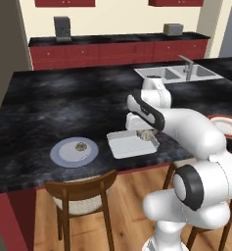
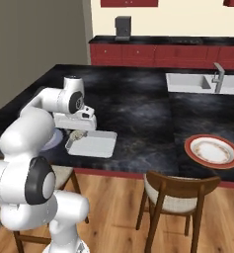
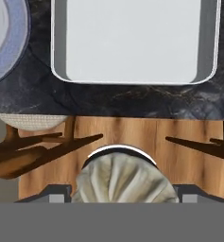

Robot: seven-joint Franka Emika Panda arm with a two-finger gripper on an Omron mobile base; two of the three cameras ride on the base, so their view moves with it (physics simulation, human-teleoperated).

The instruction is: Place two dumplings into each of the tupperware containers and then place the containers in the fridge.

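Between tool (image 3: 123,191) fingers: pleated dumpling (image 3: 123,179); smooth rectangular tupperware (image 3: 132,42) beyond.

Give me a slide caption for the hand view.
Tool carries a dumpling above the counter edge, facing an empty white tupperware container.

Kitchen with dark marble island and red cabinets

A black marbled stone counter (image 1: 63,98) fronts cream walls (image 1: 117,17), red base cabinets (image 1: 117,53) and a steel sink (image 1: 178,73); wooden chairs (image 1: 83,196) stand on plank flooring (image 1: 132,196) along its near edge.
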